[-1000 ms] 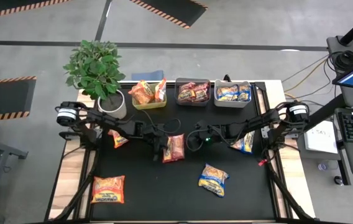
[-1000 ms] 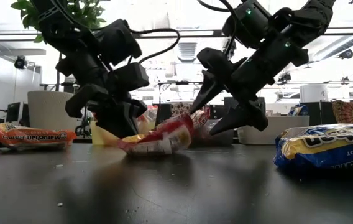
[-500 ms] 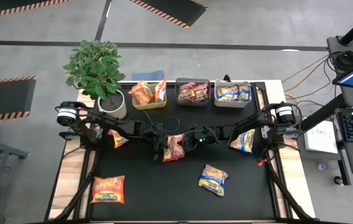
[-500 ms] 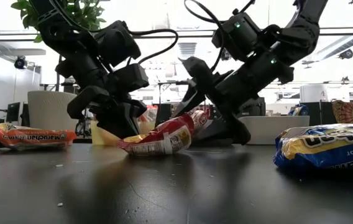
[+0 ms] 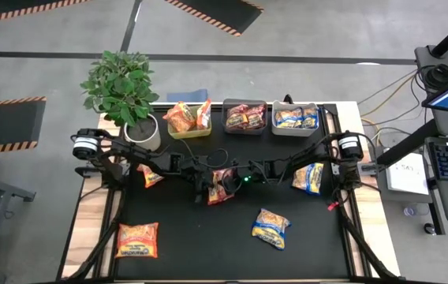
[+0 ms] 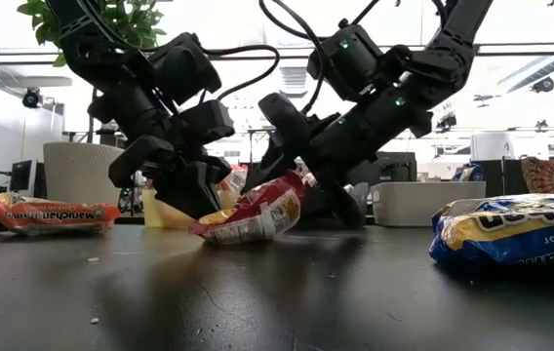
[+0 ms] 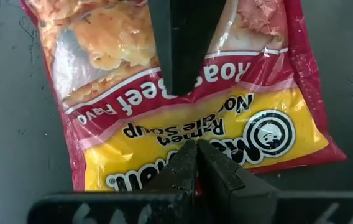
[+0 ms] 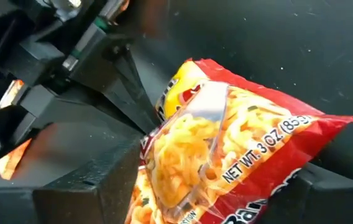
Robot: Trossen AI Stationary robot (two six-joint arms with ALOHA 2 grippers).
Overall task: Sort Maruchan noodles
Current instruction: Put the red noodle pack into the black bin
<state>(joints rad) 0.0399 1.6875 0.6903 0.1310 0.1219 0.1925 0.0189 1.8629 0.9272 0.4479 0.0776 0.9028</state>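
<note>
High view shows the red packet (image 5: 221, 186) near the middle of the surface, a little toward the back edge where the bins (image 5: 246, 117) stand. My left hand (image 5: 205, 189) is clamped thin on the packet's end and my right hand (image 5: 233, 178) straddles the far end, fingers wide. I judge this a handover, lifting it for the middle bin. Its long axis runs roughly front to back, its far end tipped up off the surface.
</note>
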